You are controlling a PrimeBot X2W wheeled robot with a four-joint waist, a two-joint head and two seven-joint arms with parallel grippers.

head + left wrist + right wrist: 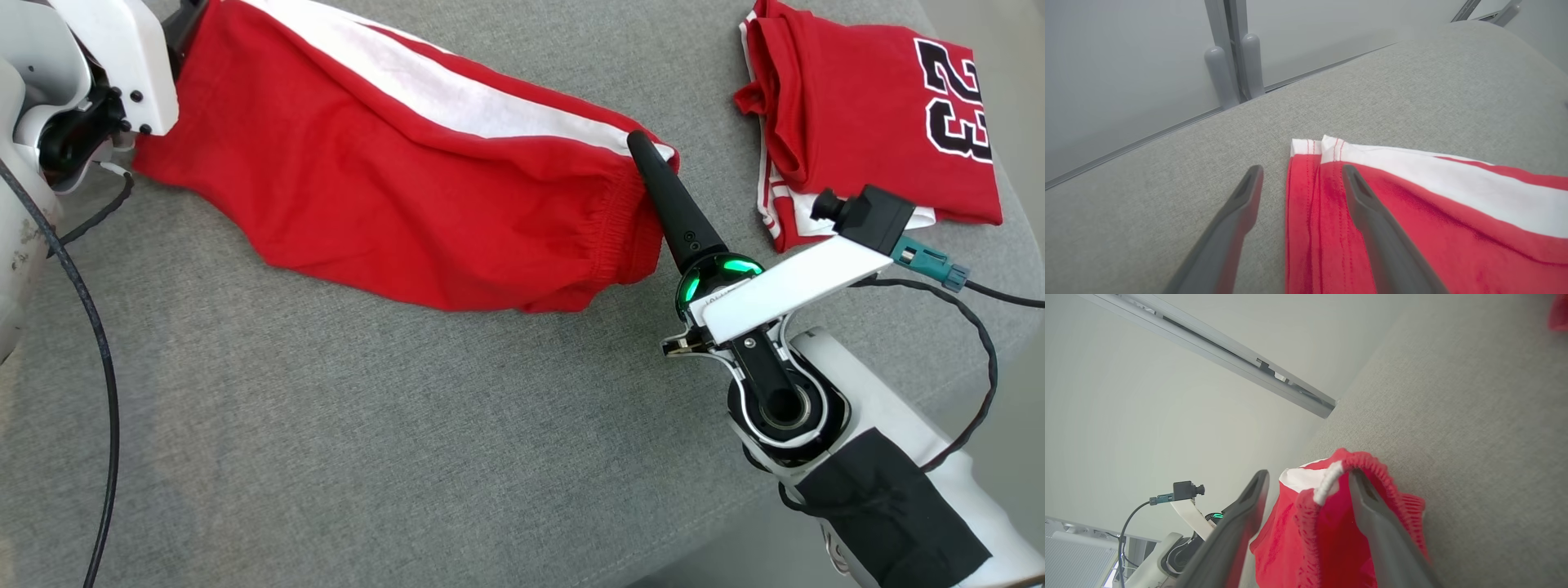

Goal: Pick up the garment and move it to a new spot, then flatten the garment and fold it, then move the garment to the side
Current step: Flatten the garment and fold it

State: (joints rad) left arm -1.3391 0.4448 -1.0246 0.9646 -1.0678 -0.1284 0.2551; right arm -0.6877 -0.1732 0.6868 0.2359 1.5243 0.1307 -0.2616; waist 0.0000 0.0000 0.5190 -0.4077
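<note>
You've got red shorts (392,188) with a white side stripe, a red jersey (857,122) with a black, white-edged 23 and white trim, and a plain grey woven tabletop (408,425).

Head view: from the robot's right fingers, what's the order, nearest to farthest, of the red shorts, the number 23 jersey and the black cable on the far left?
1. Red shorts: their waistband meets the right fingers.
2. Number 23 jersey: folded, to the right.
3. Black cable: far left edge.
</note>
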